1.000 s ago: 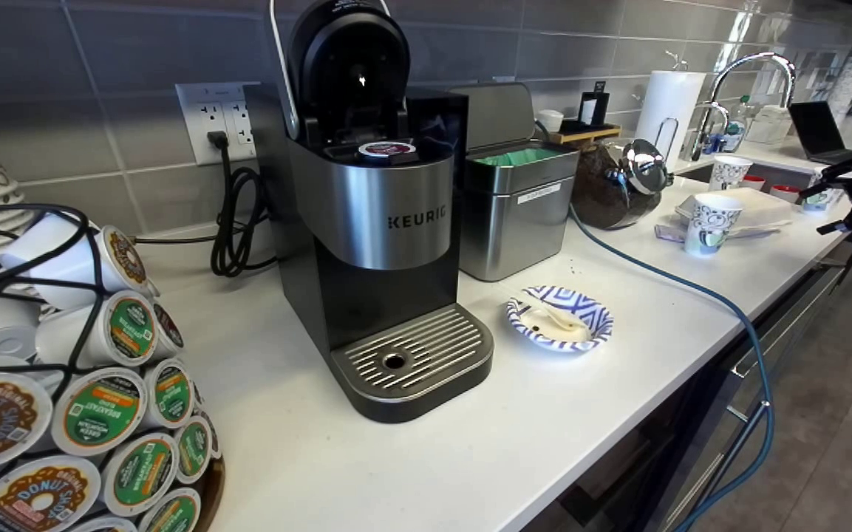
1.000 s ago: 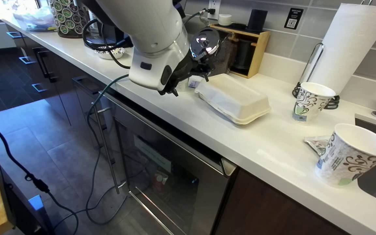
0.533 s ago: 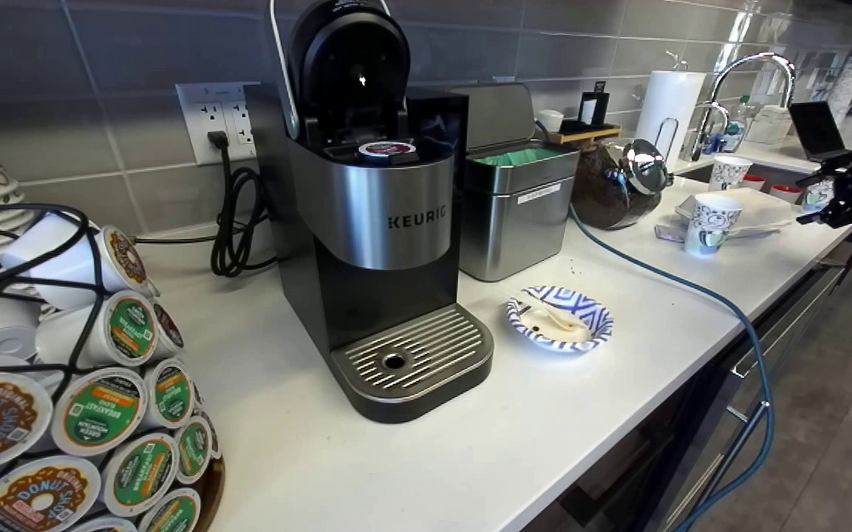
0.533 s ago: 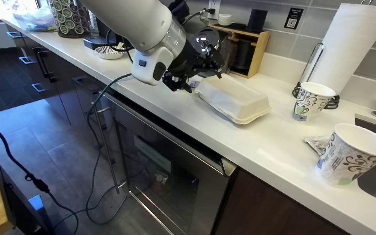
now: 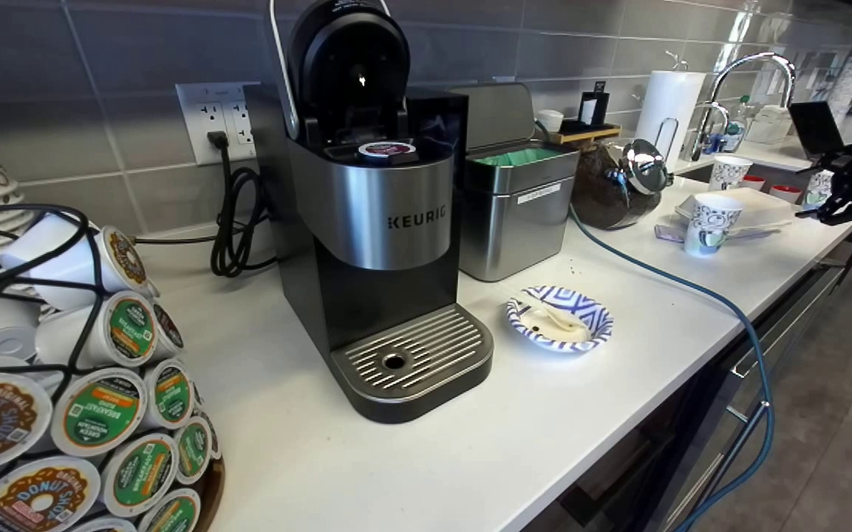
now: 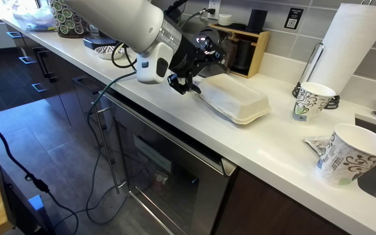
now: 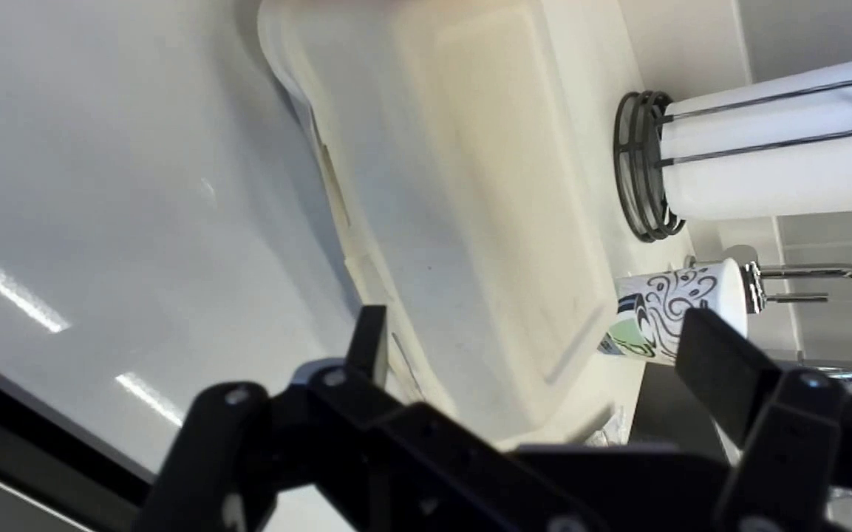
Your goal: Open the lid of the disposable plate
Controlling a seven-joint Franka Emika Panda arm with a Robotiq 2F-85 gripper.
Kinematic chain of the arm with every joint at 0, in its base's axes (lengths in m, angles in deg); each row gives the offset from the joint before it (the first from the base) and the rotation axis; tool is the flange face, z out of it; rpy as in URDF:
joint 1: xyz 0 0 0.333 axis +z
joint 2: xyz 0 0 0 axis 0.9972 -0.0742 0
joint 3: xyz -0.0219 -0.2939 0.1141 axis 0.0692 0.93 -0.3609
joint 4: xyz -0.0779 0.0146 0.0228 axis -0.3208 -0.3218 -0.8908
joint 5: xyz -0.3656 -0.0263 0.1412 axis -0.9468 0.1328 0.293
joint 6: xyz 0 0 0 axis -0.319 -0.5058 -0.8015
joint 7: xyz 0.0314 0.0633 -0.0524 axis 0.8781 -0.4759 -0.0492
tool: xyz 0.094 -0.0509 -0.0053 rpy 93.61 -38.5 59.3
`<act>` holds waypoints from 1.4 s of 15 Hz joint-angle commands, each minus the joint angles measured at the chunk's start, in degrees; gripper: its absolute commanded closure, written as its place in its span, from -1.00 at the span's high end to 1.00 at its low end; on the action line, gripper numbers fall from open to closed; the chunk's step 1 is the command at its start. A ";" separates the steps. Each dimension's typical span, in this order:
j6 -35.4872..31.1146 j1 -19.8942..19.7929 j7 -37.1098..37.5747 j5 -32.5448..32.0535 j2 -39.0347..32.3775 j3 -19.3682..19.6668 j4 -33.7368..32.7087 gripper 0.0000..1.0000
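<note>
Container (image 6: pixel 235 96) closed, one end cut off in wrist view, hand (image 7: pixel 533 325) spread wide, contact unclear

- A tall black and silver coffee machine (image 5: pixel 370 214) stands on the smooth white counter (image 5: pixel 366 473), its top up.
- A little round coffee pod (image 5: pixel 387 149) with a dark red lid sits inside it.
- Next to the machine is a shiny gray metal bin (image 5: pixel 518 222) with a green plastic bag (image 5: pixel 525 157) inside.
- A blue and white paper bowl (image 5: pixel 597 319) sits nearby.
- A white paper cup (image 5: pixel 712 222) with swirls stands in front of a flat, pale box (image 5: pixel 760 203).
- On the far right, a black robot gripper (image 5: pixel 811 192) holds its two fingers apart.
</note>
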 commanded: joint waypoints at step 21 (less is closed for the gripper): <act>32.88 0.12 -46.68 25.73 -4.73 6.35 4.22 1.00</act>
